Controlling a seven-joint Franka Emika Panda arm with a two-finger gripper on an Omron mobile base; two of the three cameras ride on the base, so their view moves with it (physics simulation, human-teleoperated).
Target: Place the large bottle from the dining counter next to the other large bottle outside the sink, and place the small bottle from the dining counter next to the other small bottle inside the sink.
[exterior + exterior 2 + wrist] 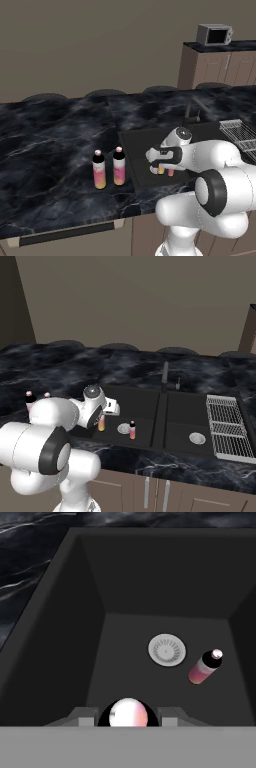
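Observation:
My gripper (160, 167) hangs over the left basin of the sink (137, 145), shut on a small bottle (128, 712) with pink-and-yellow liquid, whose cap shows between the fingertips in the hand view. A second small bottle (204, 667) stands on the basin floor beside the round drain (166, 649); it also shows in the right base view (132, 430), a short way right of the held small bottle (101, 423). Two large bottles (99, 170) (119, 166) stand side by side on the dining counter (45, 150), just left of the sink.
A curved dark faucet (165, 373) rises behind the divider between the two basins. A ribbed drain rack (227, 426) lies right of the sink. Round stools (105, 93) line the counter's far edge. A microwave (214, 34) sits on the back cabinets.

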